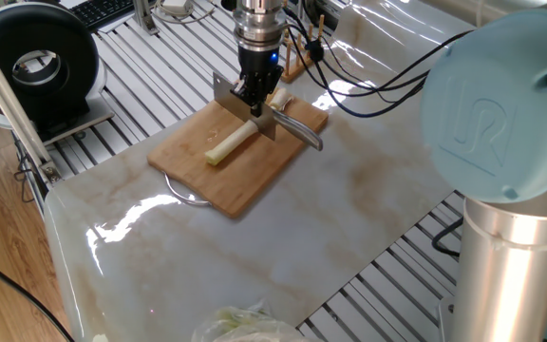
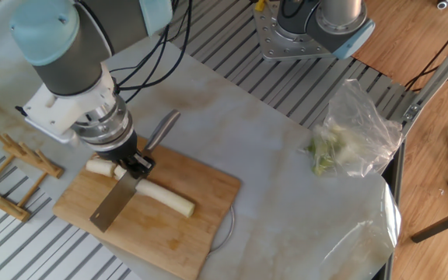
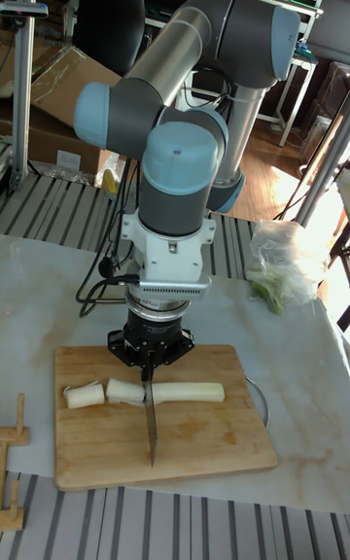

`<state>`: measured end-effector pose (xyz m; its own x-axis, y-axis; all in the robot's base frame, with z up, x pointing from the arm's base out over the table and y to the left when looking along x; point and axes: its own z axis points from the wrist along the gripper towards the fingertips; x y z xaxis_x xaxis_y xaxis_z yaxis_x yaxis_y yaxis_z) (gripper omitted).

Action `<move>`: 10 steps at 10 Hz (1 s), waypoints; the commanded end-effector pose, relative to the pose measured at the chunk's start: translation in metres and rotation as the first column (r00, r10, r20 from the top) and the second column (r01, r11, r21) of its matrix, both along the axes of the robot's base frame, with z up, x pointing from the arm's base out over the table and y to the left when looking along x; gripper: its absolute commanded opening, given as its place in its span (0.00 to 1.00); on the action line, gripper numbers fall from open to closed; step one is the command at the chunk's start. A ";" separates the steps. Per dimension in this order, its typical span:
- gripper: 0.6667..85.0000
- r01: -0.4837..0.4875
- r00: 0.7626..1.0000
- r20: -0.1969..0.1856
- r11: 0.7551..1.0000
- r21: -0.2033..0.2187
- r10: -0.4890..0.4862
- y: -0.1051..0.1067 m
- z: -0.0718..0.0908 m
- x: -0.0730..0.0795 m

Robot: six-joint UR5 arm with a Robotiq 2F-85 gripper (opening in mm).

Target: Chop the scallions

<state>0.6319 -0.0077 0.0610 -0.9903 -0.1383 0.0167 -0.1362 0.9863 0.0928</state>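
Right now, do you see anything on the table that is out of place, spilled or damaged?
Nothing stands out. The gripper holds the knife across the scallion stalk on the cutting board, with two cut chunks lying in line beside it. The plastic bag of greens sits apart on the tabletop, nothing spilled.
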 end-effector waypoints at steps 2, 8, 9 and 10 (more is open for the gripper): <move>0.01 0.018 1.000 0.017 1.000 -0.003 -0.018 -0.001 -0.008 -0.003; 0.01 -0.004 1.000 -0.024 1.000 0.019 0.004 -0.007 0.001 -0.020; 0.01 0.003 1.000 -0.017 1.000 0.004 -0.003 -0.006 -0.002 -0.016; 0.01 0.016 1.000 -0.007 1.000 -0.008 -0.016 -0.001 -0.006 -0.014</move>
